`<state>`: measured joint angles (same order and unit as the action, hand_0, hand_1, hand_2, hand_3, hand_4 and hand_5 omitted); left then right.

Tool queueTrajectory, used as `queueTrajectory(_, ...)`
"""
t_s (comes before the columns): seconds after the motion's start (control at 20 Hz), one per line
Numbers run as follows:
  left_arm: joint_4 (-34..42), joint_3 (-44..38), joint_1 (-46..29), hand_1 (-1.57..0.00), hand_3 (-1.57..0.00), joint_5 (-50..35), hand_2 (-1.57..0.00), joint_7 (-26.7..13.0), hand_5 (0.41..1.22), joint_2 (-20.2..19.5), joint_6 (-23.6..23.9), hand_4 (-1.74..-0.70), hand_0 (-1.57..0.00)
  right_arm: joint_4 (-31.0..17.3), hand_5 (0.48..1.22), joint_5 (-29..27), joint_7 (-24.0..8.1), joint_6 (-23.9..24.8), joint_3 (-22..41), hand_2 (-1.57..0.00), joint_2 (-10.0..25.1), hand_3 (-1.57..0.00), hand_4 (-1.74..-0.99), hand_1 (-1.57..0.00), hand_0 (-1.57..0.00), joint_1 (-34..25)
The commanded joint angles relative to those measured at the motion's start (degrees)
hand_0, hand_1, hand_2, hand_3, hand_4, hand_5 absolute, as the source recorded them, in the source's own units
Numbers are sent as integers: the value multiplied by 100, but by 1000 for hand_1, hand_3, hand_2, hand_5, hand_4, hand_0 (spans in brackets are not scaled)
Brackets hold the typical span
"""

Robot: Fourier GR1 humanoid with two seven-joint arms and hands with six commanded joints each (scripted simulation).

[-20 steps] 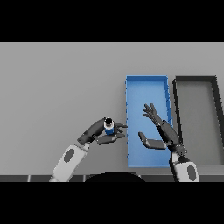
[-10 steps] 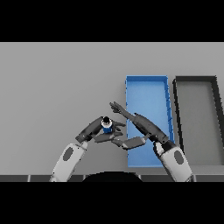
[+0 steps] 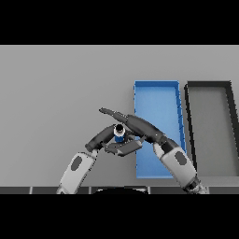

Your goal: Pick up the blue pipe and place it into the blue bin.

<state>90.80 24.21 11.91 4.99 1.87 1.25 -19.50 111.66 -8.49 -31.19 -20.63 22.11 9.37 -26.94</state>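
The blue pipe (image 3: pixel 119 134) stands upright between both sets of fingers, just left of the blue bin (image 3: pixel 157 88). The left hand (image 3: pixel 105 136) curls round it, seemingly to steady it. The right hand (image 3: pixel 133 123) reaches across above it, fingers straight and together, thumb below, likely for a handover. Beyond lies the grey desk (image 3: pixel 56 93), with a dark bin (image 3: pixel 210 87) right of the blue one.

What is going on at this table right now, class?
The robot's two hands meet around a small blue pipe just left of the blue bin. The left hand is curled round it, while the right hand reaches across with straight fingers. The pipe is not yet in the bin. A dark bin sits further right.
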Motion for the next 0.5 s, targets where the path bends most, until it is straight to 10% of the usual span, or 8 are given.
queueTrajectory(0.0, 13, 13, -35, -1571, -1571, 61, -1571, -34, 1221, 29, 15, -1465, -1571, -103, 497, 1, 27, -51, 23, -166, -41, -44, -1204, -108, -69, -75)
queueTrajectory(0.25, 78, -83, -43, -1571, -1571, 165, -1571, -356, 1221, 29, -61, -1622, -1571, -440, 518, 0, 258, -207, 73, -910, -194, -762, -1467, -877, -876, -236)
queueTrajectory(0.45, 35, -174, -123, -1571, -1532, 3, -1571, -174, 1221, 206, -188, -1690, -1571, -459, 765, -221, 286, -85, 120, -1300, -403, -1102, -1606, -1287, -1286, -211)
